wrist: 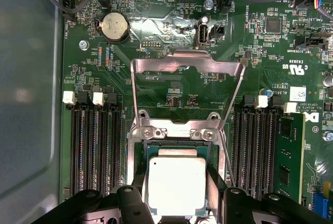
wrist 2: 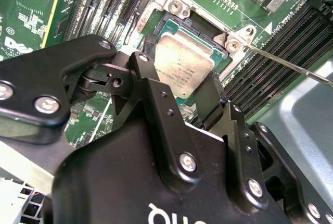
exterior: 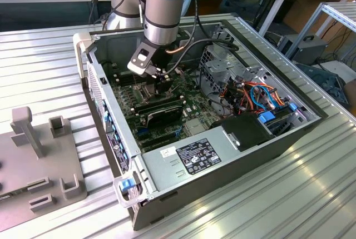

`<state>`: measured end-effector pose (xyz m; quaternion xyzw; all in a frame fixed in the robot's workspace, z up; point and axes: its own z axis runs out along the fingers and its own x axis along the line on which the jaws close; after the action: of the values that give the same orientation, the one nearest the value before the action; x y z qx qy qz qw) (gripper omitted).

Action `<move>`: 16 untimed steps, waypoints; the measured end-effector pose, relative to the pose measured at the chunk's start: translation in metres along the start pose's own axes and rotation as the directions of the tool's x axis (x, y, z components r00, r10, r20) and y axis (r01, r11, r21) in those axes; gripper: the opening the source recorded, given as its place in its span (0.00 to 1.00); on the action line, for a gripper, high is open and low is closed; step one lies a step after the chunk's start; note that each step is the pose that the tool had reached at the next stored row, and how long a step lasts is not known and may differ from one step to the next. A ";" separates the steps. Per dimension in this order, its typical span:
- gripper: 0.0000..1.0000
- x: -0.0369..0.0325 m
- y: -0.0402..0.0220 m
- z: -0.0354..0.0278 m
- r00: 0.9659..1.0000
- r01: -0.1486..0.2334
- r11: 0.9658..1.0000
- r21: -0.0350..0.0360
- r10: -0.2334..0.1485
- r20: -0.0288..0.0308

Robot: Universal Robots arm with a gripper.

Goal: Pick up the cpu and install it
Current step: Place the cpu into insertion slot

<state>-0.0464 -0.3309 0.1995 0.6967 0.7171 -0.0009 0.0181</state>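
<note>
Tool clamped on cpu, fingers against its two opposite edges; cpu over open socket on green board, inside the case; hinged plate raised; seated or not, cannot tell.

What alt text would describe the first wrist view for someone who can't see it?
A silver square cpu sits at the open socket of a green motherboard, with the black end effector straddling it. The hinged metal plate is swung open, and black memory slots flank both sides.
</note>
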 end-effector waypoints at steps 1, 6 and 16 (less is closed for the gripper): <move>0.55 0.0000 0.0000 0.0000 1.000 0.000 1.000 0.000 0.000 0.000; 0.55 0.0000 0.0000 0.0010 1.000 0.000 1.000 0.000 0.000 0.000; 0.55 0.0001 -0.0002 0.0026 1.000 0.000 1.000 0.000 0.000 0.000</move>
<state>-0.0465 -0.3309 0.1969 0.6967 0.7171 -0.0010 0.0181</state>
